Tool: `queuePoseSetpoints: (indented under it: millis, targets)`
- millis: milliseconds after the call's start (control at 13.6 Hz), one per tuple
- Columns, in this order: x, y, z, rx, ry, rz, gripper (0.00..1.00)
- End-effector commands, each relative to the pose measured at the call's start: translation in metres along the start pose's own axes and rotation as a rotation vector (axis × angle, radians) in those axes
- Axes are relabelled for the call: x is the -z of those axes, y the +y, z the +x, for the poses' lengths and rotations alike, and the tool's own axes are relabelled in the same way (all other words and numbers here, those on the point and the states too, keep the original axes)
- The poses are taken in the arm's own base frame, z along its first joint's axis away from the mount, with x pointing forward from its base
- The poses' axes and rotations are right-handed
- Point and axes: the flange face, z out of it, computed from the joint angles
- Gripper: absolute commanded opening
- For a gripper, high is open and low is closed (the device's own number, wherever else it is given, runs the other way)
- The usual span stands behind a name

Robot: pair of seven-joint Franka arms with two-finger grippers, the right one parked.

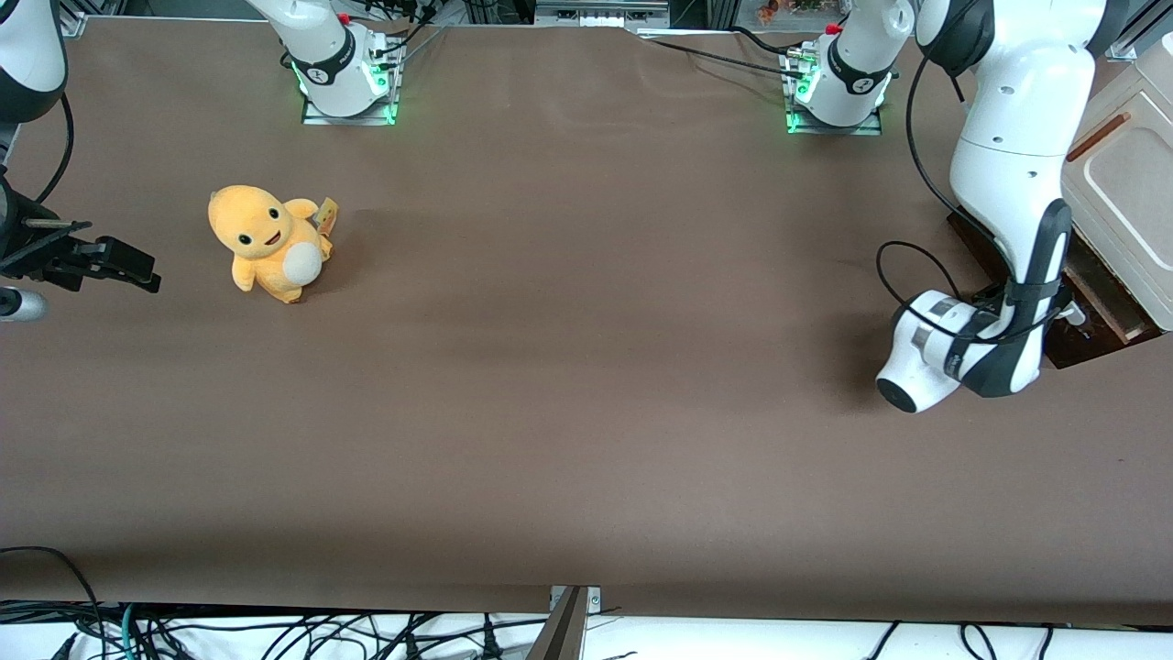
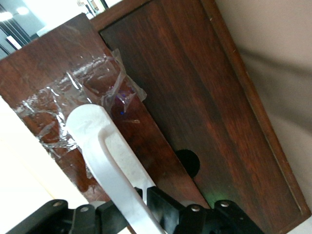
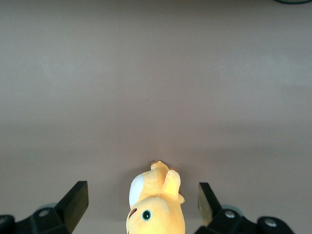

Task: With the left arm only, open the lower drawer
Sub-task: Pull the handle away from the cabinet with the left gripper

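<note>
No readable writing or brand shows anywhere you look. Your left arm (image 1: 1008, 165) reaches down at the working arm's end of the brown worktop (image 1: 568, 367), where its gripper (image 2: 141, 214) has its black fingers (image 2: 165, 207) closed narrowly around the white bar handle (image 2: 105, 151) of the lower drawer (image 2: 204, 107), whose glossy dark brown front carries crinkled clear tape (image 2: 83, 97) beside the handle. The drawer sits low in the cream-topped cabinet (image 1: 1132, 183), its inside hidden, and a yellow plush toy (image 1: 268, 241) sits well apart toward the parked arm's end.

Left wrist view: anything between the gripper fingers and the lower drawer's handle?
Nothing. The gripper sits at the lower drawer, its fingers straddling the white bar handle.
</note>
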Motion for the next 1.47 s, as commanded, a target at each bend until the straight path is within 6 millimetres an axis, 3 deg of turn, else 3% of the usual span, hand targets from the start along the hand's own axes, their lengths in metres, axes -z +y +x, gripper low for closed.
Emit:
queuePoseSetpoints:
  millis: [0,809,882,956,1029,1397]
  targets:
    - [0.025,-0.001,-0.002,-0.022,0.016,0.018,0.14]
    - [0.048,0.012,-0.012,-0.037,0.045,0.017,0.14]
    - [0.048,0.012,-0.012,-0.038,0.045,0.017,0.29]
    - [0.048,0.012,-0.012,-0.038,0.045,0.017,0.95]
    - [0.049,0.011,-0.013,-0.033,0.049,0.016,1.00]
    - [0.068,-0.007,-0.016,-0.002,0.072,-0.028,1.00]
